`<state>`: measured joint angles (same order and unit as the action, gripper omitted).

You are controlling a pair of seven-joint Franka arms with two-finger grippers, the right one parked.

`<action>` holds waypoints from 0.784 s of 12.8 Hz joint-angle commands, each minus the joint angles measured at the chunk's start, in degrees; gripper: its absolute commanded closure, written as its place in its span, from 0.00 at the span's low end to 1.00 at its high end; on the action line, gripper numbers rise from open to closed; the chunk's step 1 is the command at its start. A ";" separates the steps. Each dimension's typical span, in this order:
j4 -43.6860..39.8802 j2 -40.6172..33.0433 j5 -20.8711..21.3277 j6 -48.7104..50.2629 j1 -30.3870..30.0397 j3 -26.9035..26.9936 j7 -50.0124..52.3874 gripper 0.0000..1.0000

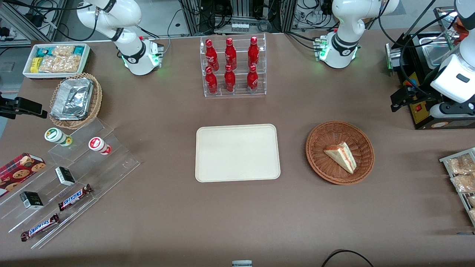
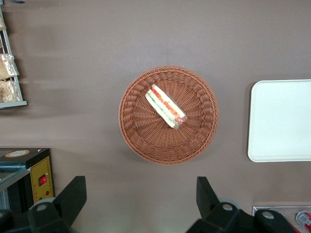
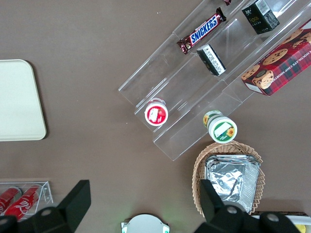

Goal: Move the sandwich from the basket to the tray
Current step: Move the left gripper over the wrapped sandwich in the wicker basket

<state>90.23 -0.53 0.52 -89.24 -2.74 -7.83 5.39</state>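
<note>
Brown tabletop (image 1: 237, 222) fills the scene, bare along the edge nearest the front camera. Toward the parked arm's end, clear stepped shelves (image 1: 74, 185) carry two Snickers bars (image 1: 74, 196), small dark boxes and two lidded cups, with a cookie box (image 1: 18, 170) beside them. At the working arm's end a wire rack of bagged snacks (image 1: 460, 178) sits at the tabletop's edge.

Farther in, the cream tray (image 1: 237, 152) lies flat at the middle. Beside it, toward the working arm's end and apart from it, stands the reddish-brown basket (image 1: 326, 172). The sandwich (image 1: 341, 157) lies inside the basket, filling edge showing red and green in the left wrist view.

The claw (image 2: 136, 204) hangs above the tabletop near the basket, its fingers (image 2: 73, 194) spread wide and holding nothing; nothing lies between it and the sandwich.

Farther still, a lighter wicker basket of foil containers (image 1: 74, 100), a clear rack of red bottles (image 1: 232, 66) and a black appliance (image 1: 419, 92) stand, then a white bin of snack packets (image 1: 55, 59).
</note>
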 commanded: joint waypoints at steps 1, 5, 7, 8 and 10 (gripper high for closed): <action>-0.32 -0.44 0.00 0.65 -0.51 -0.08 -1.34 0.00; -0.23 2.18 0.36 -0.58 -0.95 -0.17 -0.56 0.00; 1.00 4.99 0.45 -3.46 -0.95 -0.17 1.01 0.00; 3.27 5.70 0.53 -6.96 -0.95 -0.17 3.72 0.00; 9.67 5.62 0.53 -14.87 -0.77 -0.34 9.70 0.00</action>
<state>94.68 5.58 0.62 -98.46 -3.07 -7.48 10.31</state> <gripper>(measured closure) 0.000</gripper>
